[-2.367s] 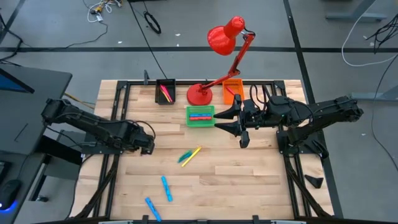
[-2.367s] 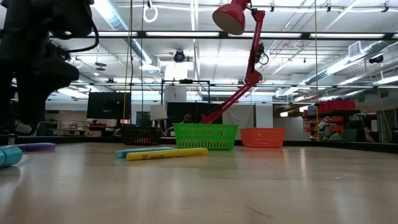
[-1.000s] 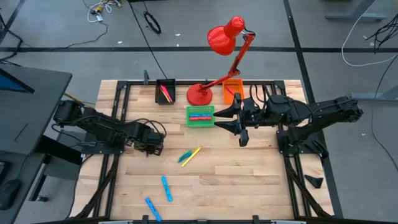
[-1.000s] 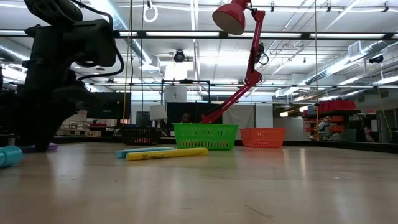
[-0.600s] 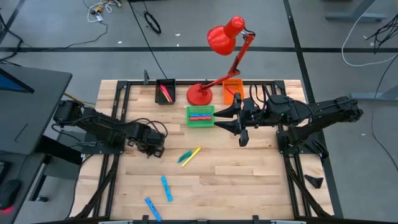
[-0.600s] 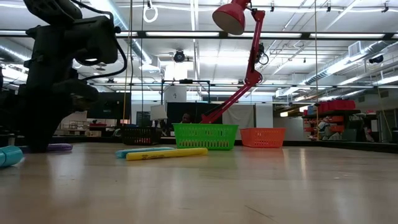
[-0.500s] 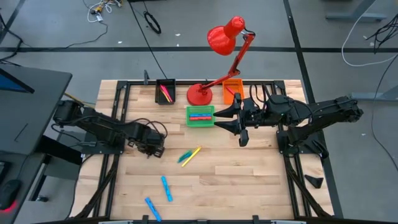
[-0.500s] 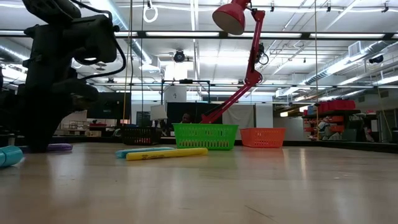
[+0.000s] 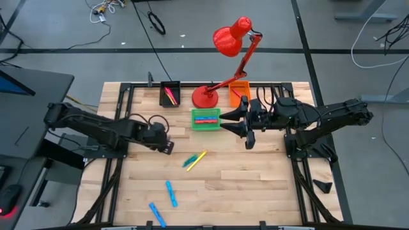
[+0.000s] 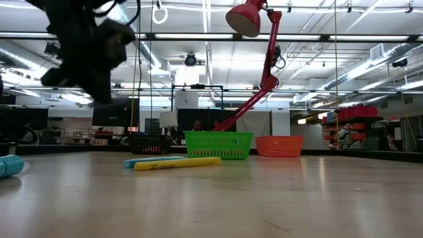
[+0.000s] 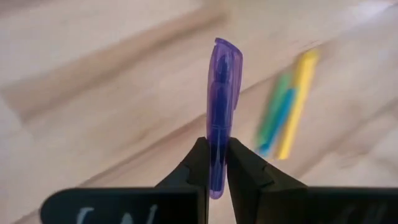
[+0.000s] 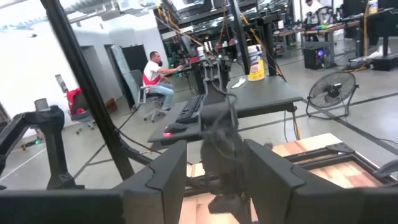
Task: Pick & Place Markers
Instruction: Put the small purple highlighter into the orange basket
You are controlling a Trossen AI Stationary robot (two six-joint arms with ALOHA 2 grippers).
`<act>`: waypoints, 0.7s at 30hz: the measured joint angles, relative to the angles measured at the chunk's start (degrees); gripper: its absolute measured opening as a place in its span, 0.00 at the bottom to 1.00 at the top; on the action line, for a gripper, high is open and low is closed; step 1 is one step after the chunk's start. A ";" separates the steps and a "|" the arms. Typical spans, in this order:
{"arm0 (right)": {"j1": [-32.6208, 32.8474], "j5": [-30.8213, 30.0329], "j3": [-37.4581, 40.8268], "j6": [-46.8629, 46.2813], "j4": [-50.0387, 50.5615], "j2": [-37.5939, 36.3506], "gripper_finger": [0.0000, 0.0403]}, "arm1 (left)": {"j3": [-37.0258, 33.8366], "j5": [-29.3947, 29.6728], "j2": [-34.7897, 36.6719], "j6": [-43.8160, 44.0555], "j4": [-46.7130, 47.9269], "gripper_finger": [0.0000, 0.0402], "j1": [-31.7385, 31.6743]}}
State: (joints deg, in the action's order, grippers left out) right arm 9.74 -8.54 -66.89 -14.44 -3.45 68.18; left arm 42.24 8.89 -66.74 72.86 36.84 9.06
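Left gripper (image 11: 217, 177) pinches purple marker (image 11: 222, 106), apparently above the table (image 9: 255, 185).

Robotics lab, computer desks (image 12: 249, 93), ceiling striplights (image 10: 198, 36)

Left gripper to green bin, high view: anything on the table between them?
No, bare wood. The left gripper, shut on a purple marker, has only tabletop between it and the green bin.

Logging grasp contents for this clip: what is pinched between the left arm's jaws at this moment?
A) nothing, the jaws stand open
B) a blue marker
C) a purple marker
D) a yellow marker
C: the left wrist view shows the left gripper shut on a purple marker, lifted above the table, while the yellow marker lies on the wood below.
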 joint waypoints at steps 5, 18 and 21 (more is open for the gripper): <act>-0.02 -0.02 0.00 -2.14 -0.63 -0.02 0.39 | 4.69 4.74 2.16 -4.77 0.26 0.09 0.21; -0.01 -0.04 0.00 -6.03 -0.43 -0.02 0.39 | 23.41 15.70 2.77 -23.29 0.02 0.08 0.17; -0.02 -0.04 0.00 -6.12 -0.45 -0.02 0.39 | 27.42 17.35 2.78 -27.12 -0.55 0.08 0.17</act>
State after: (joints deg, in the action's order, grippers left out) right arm 9.72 -8.58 -66.89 -20.56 -3.90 68.16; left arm 69.66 26.23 -63.96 45.74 36.29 9.23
